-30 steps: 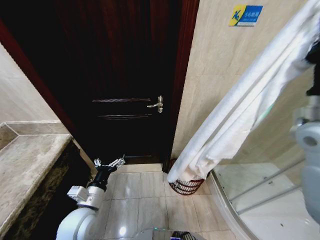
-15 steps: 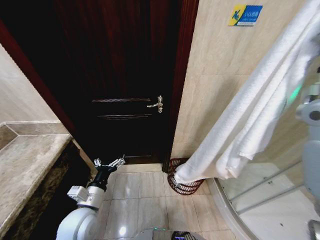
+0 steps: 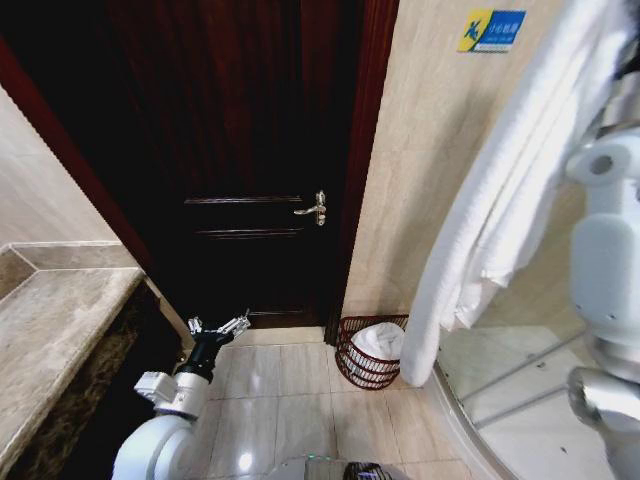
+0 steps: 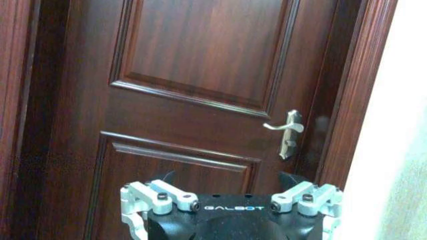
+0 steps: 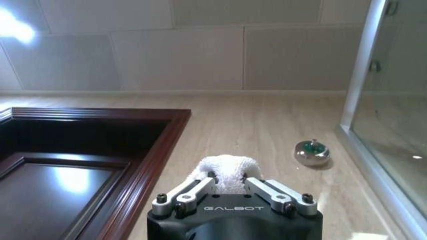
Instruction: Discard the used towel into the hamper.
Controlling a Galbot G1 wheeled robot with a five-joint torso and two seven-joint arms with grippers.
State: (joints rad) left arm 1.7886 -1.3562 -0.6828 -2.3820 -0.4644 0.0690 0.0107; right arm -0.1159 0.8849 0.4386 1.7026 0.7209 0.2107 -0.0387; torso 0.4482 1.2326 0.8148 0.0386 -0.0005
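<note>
The white towel [image 3: 500, 200] hangs in a long fold from the upper right of the head view. Its lower end hangs just right of the hamper [image 3: 352, 368], a small dark reddish-brown wire basket on the floor by the door frame. In the right wrist view my right gripper [image 5: 225, 181] is shut on the towel [image 5: 225, 167], high up near the ceiling. The white right arm [image 3: 605, 250] stands beside the hanging towel. My left gripper [image 3: 218, 327] is open low by the door, well left of the hamper, holding nothing; its fingers [image 4: 150, 192] face the door.
A dark wooden door [image 3: 240, 150] with a metal handle [image 3: 312, 208] fills the back. A marble counter [image 3: 60, 320] runs along the left. The glass shower enclosure [image 3: 530, 370] curves at the right. Tiled floor [image 3: 280, 395] lies before the hamper.
The towel has swung from a slant to hanging nearly straight, and its lower end has moved to the right of the hamper. The right arm has come further into view. The left arm has not moved.
</note>
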